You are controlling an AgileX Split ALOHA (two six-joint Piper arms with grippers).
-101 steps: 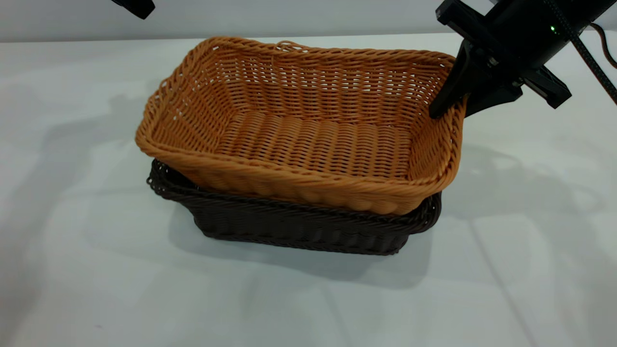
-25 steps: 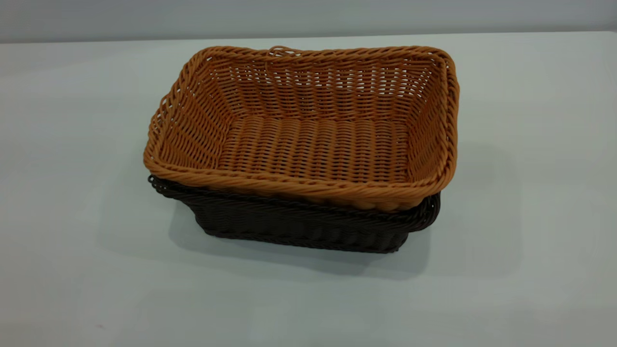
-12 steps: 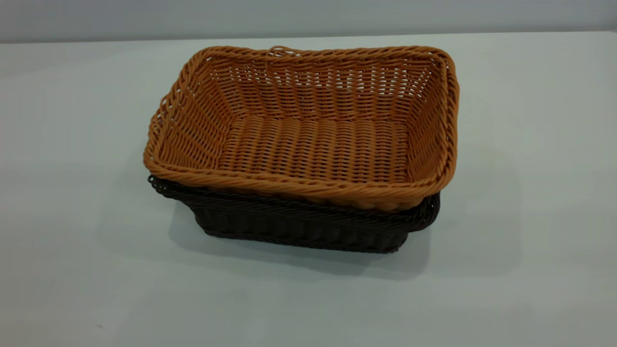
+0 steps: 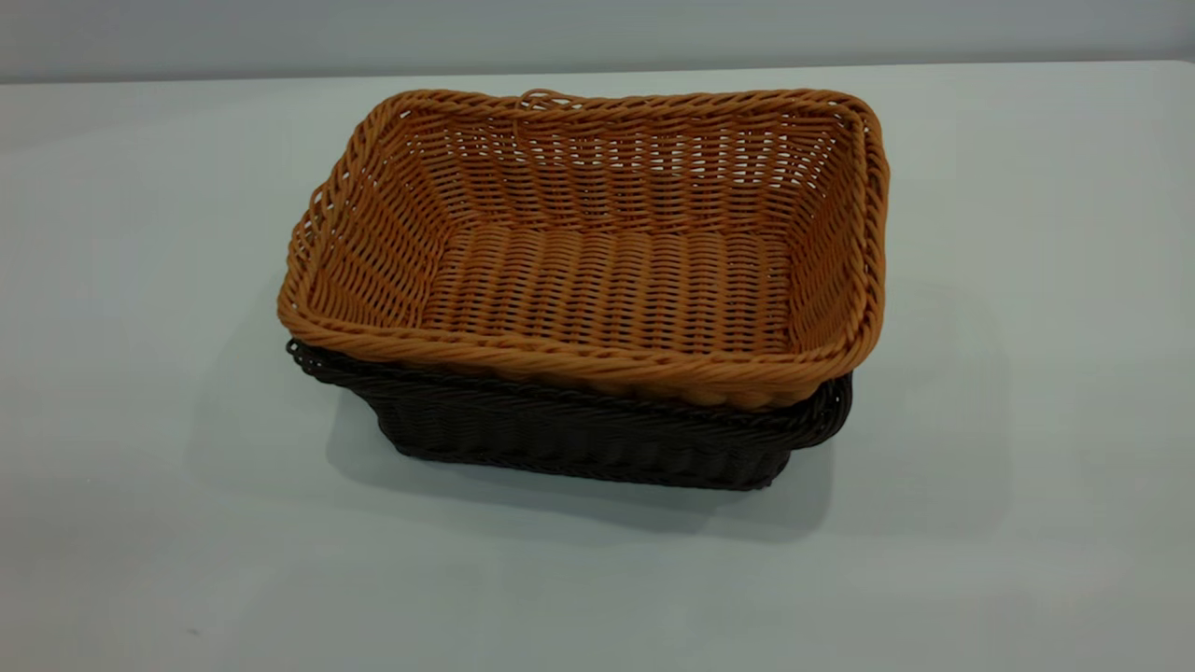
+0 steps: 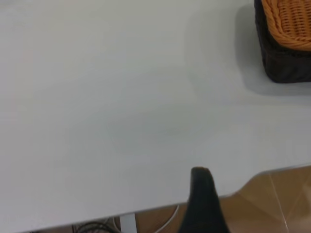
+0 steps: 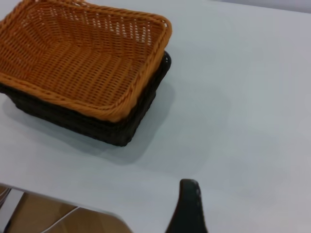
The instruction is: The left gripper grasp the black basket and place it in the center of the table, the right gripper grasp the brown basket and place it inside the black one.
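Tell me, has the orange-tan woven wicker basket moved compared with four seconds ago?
Yes. The orange-tan woven wicker basket has settled lower into the dark brown-black woven wicker basket, which kept its place; its raised left end has come down level.

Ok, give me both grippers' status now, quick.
Left gripper: pulled back near the table edge, holding nothing; open or shut cannot be told.
Right gripper: also back near the edge, holding nothing; cannot be told.

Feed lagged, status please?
Both pincers off the baskets, grip unclear. Brown basket nested in black basket on table. Nothing in the way.
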